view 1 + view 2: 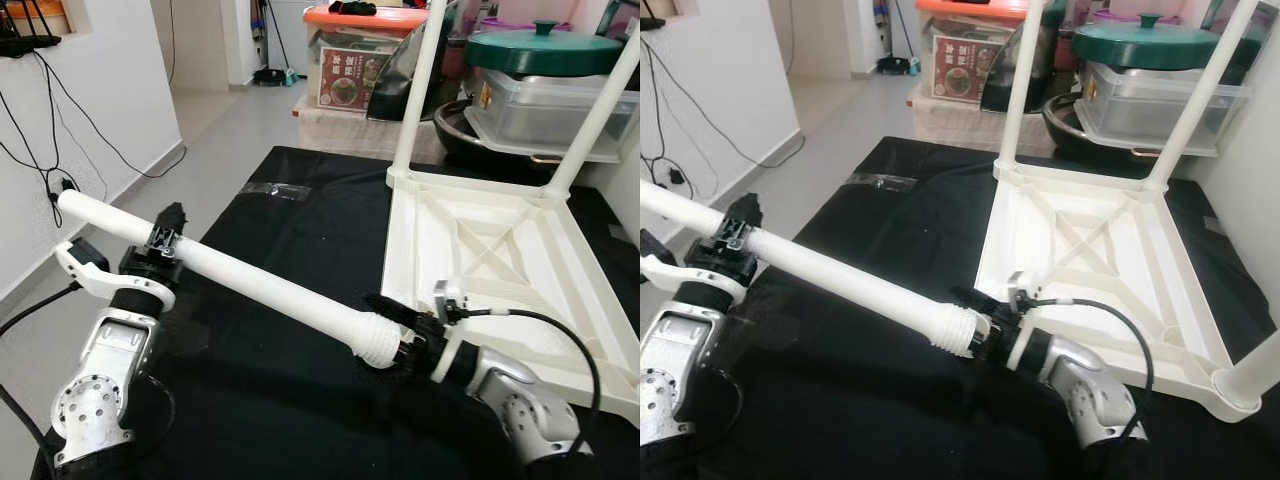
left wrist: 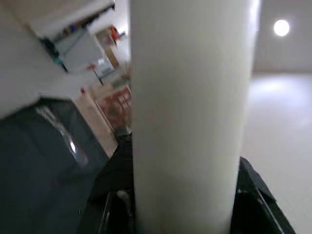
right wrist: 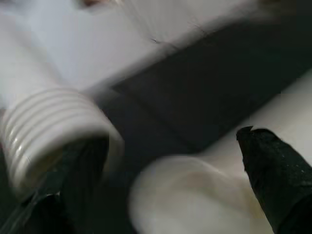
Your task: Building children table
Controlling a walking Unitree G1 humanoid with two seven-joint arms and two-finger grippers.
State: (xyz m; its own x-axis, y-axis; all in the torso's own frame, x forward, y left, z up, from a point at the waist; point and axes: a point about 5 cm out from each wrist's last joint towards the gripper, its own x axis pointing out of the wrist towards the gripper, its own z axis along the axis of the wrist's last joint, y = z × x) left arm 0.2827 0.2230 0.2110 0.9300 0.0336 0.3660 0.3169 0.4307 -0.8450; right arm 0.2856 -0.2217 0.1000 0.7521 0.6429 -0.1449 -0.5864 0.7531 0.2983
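Both pincers clamped on table leg (image 1: 270, 285): left pincer (image 1: 165, 238) mid-shaft, right pincer (image 1: 400, 325) by threads; not yet aimed squarely into tabletop (image 1: 500, 250) corner socket.

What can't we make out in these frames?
- Right gripper at the table leg's threaded end: the right wrist view is motion-blurred, so the grip is unclear.
- Left gripper: the leg covers its fingers in the left wrist view.
- Upturned tabletop: the near right corner is cut off in the left eye view.
- Box label: too small to read.
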